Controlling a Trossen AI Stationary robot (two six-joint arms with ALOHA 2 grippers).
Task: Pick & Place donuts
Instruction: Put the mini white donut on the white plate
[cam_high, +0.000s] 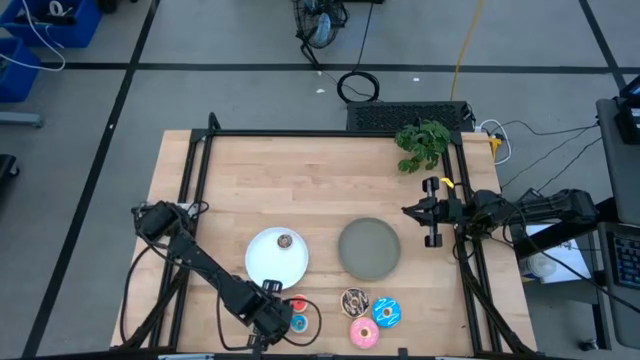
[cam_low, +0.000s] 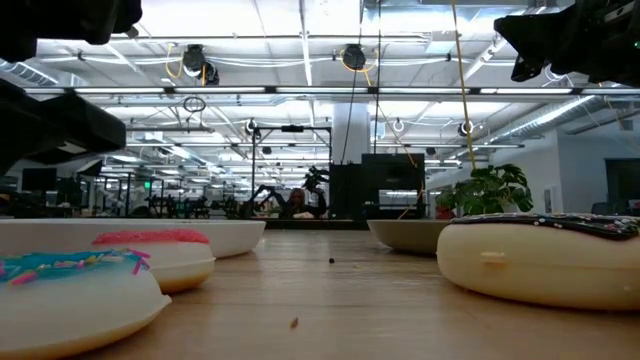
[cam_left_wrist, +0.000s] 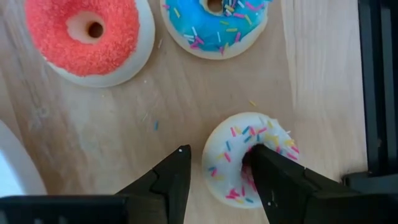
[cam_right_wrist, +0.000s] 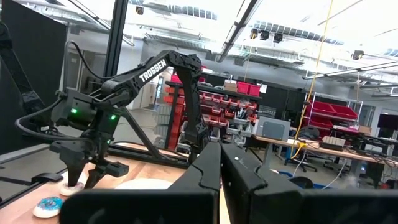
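The left gripper (cam_left_wrist: 217, 180) straddles the white donut's (cam_left_wrist: 249, 155) rim, one finger in its hole, fingers part open. The blue donut (cam_left_wrist: 214, 25) lies just ahead. An off-centre hold could tip the ring free. The right gripper (cam_right_wrist: 221, 180) idles shut.

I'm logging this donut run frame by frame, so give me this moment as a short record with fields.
left gripper: at the near table edge, one finger in the hole of the small white donut and one outside its rim
right gripper: shut, raised at the right side of the table, holding nothing
white plate: one small brown donut on it
grey plate: nothing on it
near edge: small red donut, chocolate sprinkled donut, blue sprinkled donut, pink donut
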